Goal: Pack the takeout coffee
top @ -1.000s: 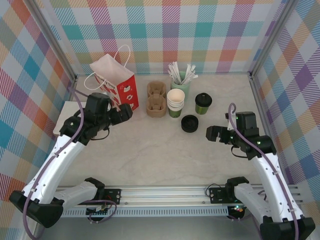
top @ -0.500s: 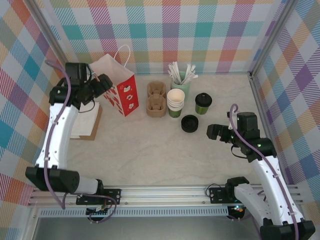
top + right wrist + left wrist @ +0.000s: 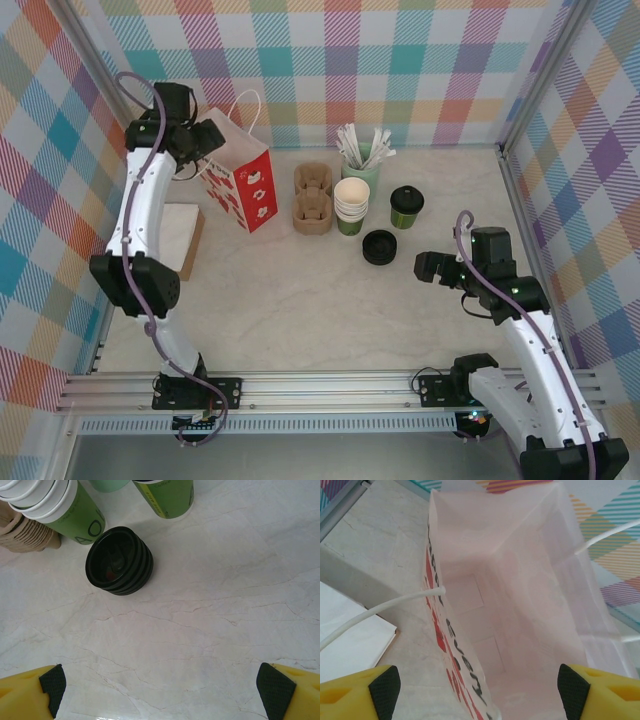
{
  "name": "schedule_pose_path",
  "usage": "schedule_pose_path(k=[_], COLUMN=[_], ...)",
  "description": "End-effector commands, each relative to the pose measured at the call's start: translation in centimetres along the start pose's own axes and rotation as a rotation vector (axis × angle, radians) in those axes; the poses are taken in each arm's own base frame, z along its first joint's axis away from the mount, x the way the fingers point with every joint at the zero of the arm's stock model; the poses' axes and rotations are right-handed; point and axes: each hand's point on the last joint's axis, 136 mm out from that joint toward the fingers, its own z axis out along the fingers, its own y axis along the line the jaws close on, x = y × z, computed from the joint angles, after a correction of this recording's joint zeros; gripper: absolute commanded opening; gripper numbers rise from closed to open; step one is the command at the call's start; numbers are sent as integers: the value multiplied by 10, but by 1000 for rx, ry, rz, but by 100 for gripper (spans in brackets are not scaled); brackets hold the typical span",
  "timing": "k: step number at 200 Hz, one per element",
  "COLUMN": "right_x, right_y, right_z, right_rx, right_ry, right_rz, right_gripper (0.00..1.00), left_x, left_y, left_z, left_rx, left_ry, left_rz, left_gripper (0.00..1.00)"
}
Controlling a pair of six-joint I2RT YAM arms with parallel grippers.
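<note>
The takeout coffee (image 3: 407, 205), a dark green cup with a black lid, stands at the back right of the table; its green wall (image 3: 165, 497) shows at the top of the right wrist view. My right gripper (image 3: 426, 266) (image 3: 165, 685) hovers open over bare table in front of it, holding nothing. The white and red paper bag (image 3: 240, 172) stands open at the back left. My left gripper (image 3: 205, 138) (image 3: 480, 695) is raised over the bag's mouth, open, looking down into the bag (image 3: 520, 605). The printed side wall's rim runs between its fingers.
A stack of black lids (image 3: 380, 246) (image 3: 120, 560) lies in front of the lidless green cup stack (image 3: 351, 205) (image 3: 75, 510). Brown cup carriers (image 3: 312, 197) and a pale green stirrer pot (image 3: 362, 160) stand behind. White napkins (image 3: 178, 235) (image 3: 350, 645) lie left of the bag.
My left arm has swung up and back from in front of the bag to above the bag's opening, its jaws narrowing slightly. The right arm has stayed put.
</note>
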Motion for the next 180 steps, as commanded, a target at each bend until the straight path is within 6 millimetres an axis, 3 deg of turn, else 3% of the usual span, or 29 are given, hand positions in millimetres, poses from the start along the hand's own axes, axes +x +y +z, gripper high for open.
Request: schedule_pose_path(k=[1, 26, 76, 99, 153, 180], right_x=[-5, -5, -2, -2, -2, -3], right_y=[-2, -2, -4, -4, -1, 0], right_z=[4, 6, 7, 7, 6, 3], right_rx=[9, 9, 21, 19, 4, 2], right_ry=[-19, -12, -3, -3, 2, 2], right_rz=[-1, 0, -6, -5, 7, 6], right_gripper=[100, 100, 100, 100, 100, 100], left_x=[-3, 3, 9, 9, 6, 1], left_y=[11, 10, 9, 9, 3, 6], left_z=[12, 32, 46, 43, 28, 10], left_rx=[-58, -69, -67, -61, -23, -23], left_ry=[21, 58, 88, 87, 73, 45], left_rz=[4, 0, 28, 36, 51, 70], left_gripper=[82, 77, 45, 39, 10, 5])
